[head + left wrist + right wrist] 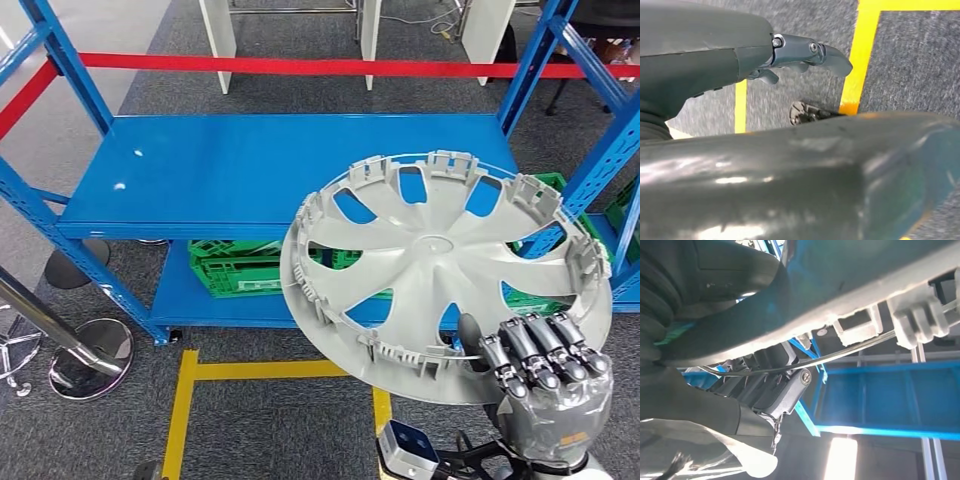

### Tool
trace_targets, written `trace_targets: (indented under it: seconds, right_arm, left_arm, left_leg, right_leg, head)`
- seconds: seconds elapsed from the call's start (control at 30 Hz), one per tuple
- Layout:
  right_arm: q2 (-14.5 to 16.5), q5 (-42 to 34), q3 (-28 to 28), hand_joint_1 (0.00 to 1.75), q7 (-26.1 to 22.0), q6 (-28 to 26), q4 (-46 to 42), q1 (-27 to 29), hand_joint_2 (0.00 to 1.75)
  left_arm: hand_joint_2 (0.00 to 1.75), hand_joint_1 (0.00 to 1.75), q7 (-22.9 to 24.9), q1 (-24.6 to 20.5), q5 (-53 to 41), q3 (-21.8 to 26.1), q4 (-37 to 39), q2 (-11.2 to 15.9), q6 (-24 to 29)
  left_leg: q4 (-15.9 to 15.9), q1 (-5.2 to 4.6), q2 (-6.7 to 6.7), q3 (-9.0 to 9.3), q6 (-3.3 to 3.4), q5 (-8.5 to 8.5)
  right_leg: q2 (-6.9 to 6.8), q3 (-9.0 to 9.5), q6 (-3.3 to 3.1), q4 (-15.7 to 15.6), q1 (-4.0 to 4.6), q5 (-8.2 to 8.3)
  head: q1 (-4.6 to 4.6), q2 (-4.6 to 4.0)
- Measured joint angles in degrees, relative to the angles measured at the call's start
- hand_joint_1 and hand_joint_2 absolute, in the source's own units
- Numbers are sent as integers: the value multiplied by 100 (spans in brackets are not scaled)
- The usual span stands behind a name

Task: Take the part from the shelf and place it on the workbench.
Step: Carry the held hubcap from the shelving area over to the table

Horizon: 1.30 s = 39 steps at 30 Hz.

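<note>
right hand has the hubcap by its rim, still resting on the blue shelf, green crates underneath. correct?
Not quite. The right hand does hold the hubcap by its rim, but the head view shows it lifted off the blue shelf, held in front of it. The green crates are on the lower level, as you say.

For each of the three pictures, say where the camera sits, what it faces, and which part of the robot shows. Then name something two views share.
Head view: high on the body, facing down at the blue shelf; right hand grips the grey hubcap.
Left wrist view: behind the left hand, facing the carpet and yellow floor tape.
Right wrist view: under the hubcap, facing the shelf; its fingers show.
Shared: hubcap and shelf, in the head and right wrist views.
</note>
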Motion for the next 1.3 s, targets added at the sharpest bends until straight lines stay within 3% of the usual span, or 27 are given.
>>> trace_targets:
  seconds: [0.07,0.1,0.17,0.23,0.27,0.3,0.33,0.37,0.4,0.47,0.5,0.53,0.6,0.67,0.73,0.77,0.8,0.83,0.87,0.93,1.0,1.1,1.13,1.17,1.23,1.27,1.3]
  right_arm:
    - [-4,0,-30,175,-5,0,-74,60,175]
    - [-5,0,-54,175,-8,0,-110,99,175]
    - [-10,0,-102,175,-11,0,-162,162,175]
    - [-16,0,-130,175,-13,0,-191,192,175]
    - [-17,0,-143,175,-14,0,-204,206,175]
    - [-19,0,-158,175,-14,0,-225,229,175]
    - [-19,0,-179,175,-15,0,-254,264,175]
    - [-19,0,-203,175,-15,0,-293,308,175]
    - [-19,0,-227,175,-16,0,-337,352,175]
    - [-17,0,-265,175,-18,0,-435,446,175]
    - [-15,0,-282,175,-21,0,-489,506,175]
    - [-13,0,-302,175,-25,0,-542,577,175]
    - [1,0,-357,175,-47,2,-628,713,175]
    - [44,0,-412,175,-69,4,-709,848,175]
    - [97,0,-453,175,-65,4,-797,965,175]
    - [116,0,-471,175,-56,4,-833,1001,175]
    - [129,0,-486,175,-48,4,-863,1028,175]
    - [142,0,-502,175,-38,4,-891,1053,175]
    - [152,0,-515,175,-26,4,-915,1071,175]
    - [163,0,-529,175,14,4,-942,1082,175]
    - [164,0,-533,175,73,4,-946,1049,175]
    - [163,0,-534,175,163,5,-945,968,175]
    - [163,0,-534,175,188,5,-944,949,175]
    - [162,0,-534,175,209,7,-940,929,175]
    - [161,0,-533,175,252,8,-926,889,175]
    - [160,0,-532,175,269,9,-913,873,175]
    - [159,0,-532,175,280,9,-899,859,175]
  left_arm:
    - [0,0,50,-39,-144,-87,0,-8,-22]
    - [0,0,71,-56,-198,-131,0,-11,-34]
    - [0,0,91,-84,-253,-206,-1,-14,-52]
    - [0,0,94,-107,-276,-258,-2,-11,-60]
    - [0,0,96,-118,-292,-280,-2,-15,-62]
    - [0,0,104,-128,-319,-307,-2,-20,-63]
    - [0,0,118,-138,-357,-338,-2,-27,-64]
    - [0,0,140,-146,-405,-375,-2,-35,-63]
    - [0,0,167,-153,-460,-414,-2,-42,-62]
    - [0,0,214,-167,-579,-498,-2,-55,-55]
    - [0,0,239,-180,-640,-545,-2,-63,-48]
    - [0,0,262,-192,-698,-593,-2,-69,-38]
    - [0,0,319,-215,-812,-683,-2,-82,-10]
    - [0,0,366,-224,-923,-782,-2,-110,13]
    - [0,0,386,-238,-992,-877,-2,-159,20]
    - [0,0,382,-250,-1006,-915,-2,-187,20]
    - [0,0,373,-264,-1013,-945,-2,-214,21]
    - [0,0,360,-278,-1016,-974,-3,-241,22]
    - [0,0,344,-293,-1017,-999,-3,-263,25]
    - [0,0,311,-330,-1009,-1033,-9,-287,41]
    - [0,0,281,-372,-970,-1045,-16,-291,62]
    - [0,0,246,-408,-905,-1045,-18,-294,68]
    - [0,0,239,-412,-897,-1045,-20,-291,65]
    - [0,0,233,-414,-892,-1045,-22,-287,69]
    - [0,0,228,-413,-889,-1045,-26,-276,87]
    - [0,0,228,-408,-886,-1045,-26,-276,97]
    - [0,0,228,-399,-883,-1045,-26,-275,101]
  left_leg:
    - [-98,-10,9,-73,70,68]
    - [-132,-5,17,-131,116,122]
    - [-163,8,36,-275,198,258]
    - [-148,-9,43,-445,231,387]
    - [-136,-18,47,-535,233,451]
    - [-116,-24,49,-630,231,512]
    - [-88,-27,51,-731,224,571]
    - [-53,-27,49,-826,212,625]
    - [-10,-32,45,-913,193,671]
    - [86,-42,38,-1035,138,752]
    - [113,-42,37,-1074,107,799]
    - [126,-42,35,-1102,75,853]
    - [163,-24,33,-1157,6,809]
    - [497,3,31,-1226,-65,329]
    - [1166,33,31,-1285,-116,-249]
    - [1476,45,31,-1285,-128,-362]
    - [1663,53,31,-1235,-131,-328]
    - [1680,57,30,-1118,-122,-182]
    - [1508,56,29,-924,-98,-4]
    - [770,40,24,-393,-16,115]
    - [168,-1,20,-51,54,10]
    - [-108,-25,28,-65,142,81]
    - [-174,-14,36,-113,185,144]
    - [-230,-1,43,-174,219,212]
    - [-228,-9,52,-345,258,360]
    - [-221,-13,54,-434,254,430]
    - [-207,-12,57,-530,245,499]
  right_leg:
    - [3,-71,69,2,-17,58]
    - [21,-134,98,56,-22,-31]
    - [68,-290,133,455,-31,-521]
    - [87,-410,157,1129,-34,-1026]
    - [89,-411,166,1396,-34,-1080]
    - [90,-356,172,1524,-34,-981]
    - [91,-223,174,1486,-34,-783]
    - [90,-2,173,1268,-34,-589]
    - [90,299,167,896,-32,-513]
    - [97,859,130,78,-22,-656]
    - [102,992,99,-162,-9,-765]
    - [106,1010,61,-260,-1,-800]
    - [91,892,-29,-242,-5,-720]
    - [67,768,-107,-238,-15,-598]
    - [49,641,-143,-217,5,-483]
    - [41,568,-150,-196,15,-425]
    - [36,482,-151,-164,26,-367]
    - [34,386,-147,-123,34,-314]
    - [35,281,-141,-78,42,-265]
    - [34,119,-116,-5,54,-179]
    - [24,28,-57,17,44,-77]
    - [28,-97,45,20,12,2]
    - [44,-168,69,103,9,-133]
    - [63,-249,91,285,4,-369]
    - [87,-396,129,912,-15,-913]
    - [89,-430,151,1239,-25,-1039]
    - [89,-414,175,1459,-36,-1007]
  head:
    - [-1,0]
    - [4,0]
    - [25,1]
    - [46,1]
    - [53,0]
    - [55,0]
    - [59,0]
    - [61,0]
    - [62,1]
    - [64,1]
    - [64,2]
    - [66,1]
    - [66,1]
    - [59,0]
    - [55,0]
    - [55,0]
    - [54,0]
    - [54,0]
    - [53,0]
    - [57,0]
    - [60,0]
    - [56,1]
    - [62,1]
    - [72,1]
    - [96,2]
    - [104,2]
    - [109,2]
